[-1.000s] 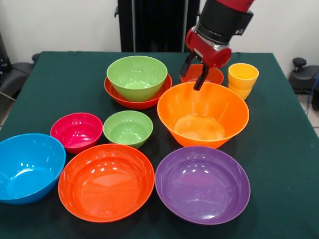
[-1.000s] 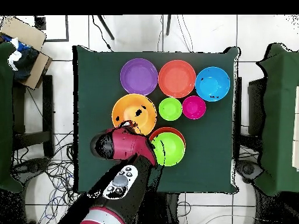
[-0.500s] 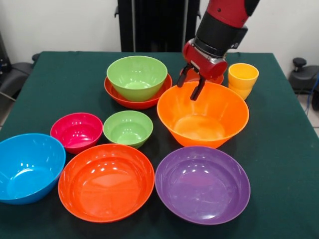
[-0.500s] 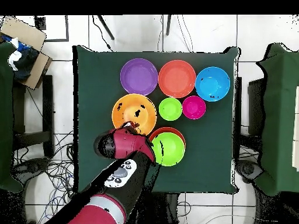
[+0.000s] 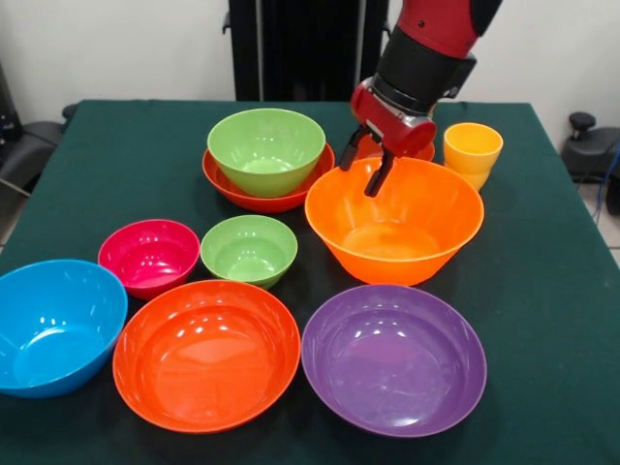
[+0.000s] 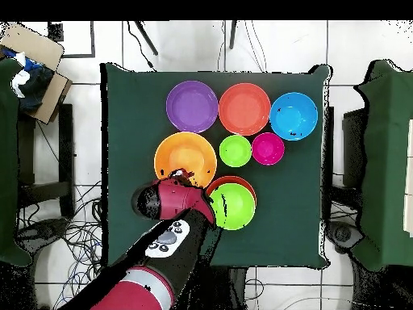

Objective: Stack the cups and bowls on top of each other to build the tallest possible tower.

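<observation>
**A:** Front view first: where is the gripper?

**B:** At the far rim of the big orange bowl, one finger outside the wall and one inside. They are open at the rim and don't pinch it.

**A:** And the tower?

**B:** Only two pieces so far: a lime green bowl nested in a wide red-orange bowl, just left of the big orange one.

**A:** The cups?

**B:** A yellow cup stands at the far right, near the orange bowl. A small red-orange bowl is mostly hidden behind the arm.

**A:** The rest?

**B:** A magenta bowl and a small green bowl sit side by side in the middle. A blue bowl, a flat orange bowl and a purple bowl form the near row on the green table
</observation>
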Motion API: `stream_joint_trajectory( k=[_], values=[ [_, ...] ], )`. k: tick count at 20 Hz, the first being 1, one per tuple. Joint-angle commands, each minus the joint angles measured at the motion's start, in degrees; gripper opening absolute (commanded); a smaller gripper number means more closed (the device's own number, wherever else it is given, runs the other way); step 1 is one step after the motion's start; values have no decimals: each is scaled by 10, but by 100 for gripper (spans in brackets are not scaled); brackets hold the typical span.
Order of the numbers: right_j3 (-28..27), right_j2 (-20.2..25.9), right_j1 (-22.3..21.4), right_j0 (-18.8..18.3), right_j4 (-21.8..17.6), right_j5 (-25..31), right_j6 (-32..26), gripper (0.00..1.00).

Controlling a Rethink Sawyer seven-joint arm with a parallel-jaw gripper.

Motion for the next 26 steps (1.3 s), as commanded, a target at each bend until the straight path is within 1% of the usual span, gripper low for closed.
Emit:
stream_joint_trajectory(
  k=[1,6,11,14,20,26],
  values=[
    [-3,49,-3,10,14,-21,63,100],
    [11,55,-32,6,12,5,55,100],
    [10,55,-66,9,16,64,48,100],
    [15,59,-82,7,15,83,43,100],
    [24,55,-73,10,8,61,49,100],
    [38,35,-62,22,2,54,56,100]
  ],
)
